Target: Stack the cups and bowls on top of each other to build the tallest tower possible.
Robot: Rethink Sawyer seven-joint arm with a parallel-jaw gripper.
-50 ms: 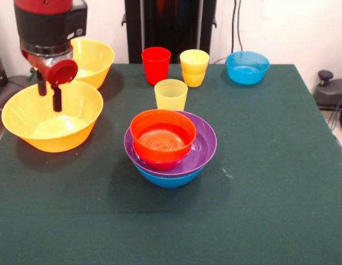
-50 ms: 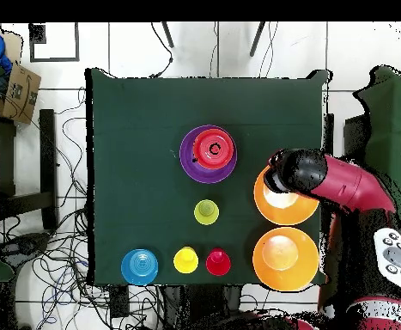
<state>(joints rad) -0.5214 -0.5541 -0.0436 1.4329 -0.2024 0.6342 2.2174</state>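
You are looking at the red and black gripper (image 1: 49, 93) hanging over the near part of the nearer large yellow-orange plastic bowl (image 1: 52, 116), at about nine o'clock on the dark green table (image 1: 270, 182) in the front view; its two dark fingers (image 1: 57, 98) are standing slightly apart with nothing between them. A second large yellow-orange bowl (image 1: 94, 61) is sitting just behind the first, at about ten o'clock, partly hidden by the arm. At the table's centre the tower (image 1: 170, 147) is standing: a medium blue bowl (image 1: 170, 176) at the bottom, a wide purple bowl (image 1: 201, 144) nested in it, then a pink-red bowl (image 1: 160, 161) and an orange-red bowl (image 1: 163, 132) on top. A pale translucent yellow plastic cup (image 1: 171, 95) is standing upright just behind the tower, at twelve o'clock from it. Farther back, a red cup (image 1: 156, 65) and two orange-yellow cups (image 1: 194, 67), one nested in the other, are standing side by side. A small light-blue bowl (image 1: 247, 67) is resting apart at about one o'clock, near the far edge. In the overhead view the arm (image 2: 341, 182) is reaching across one large bowl (image 2: 282, 199)
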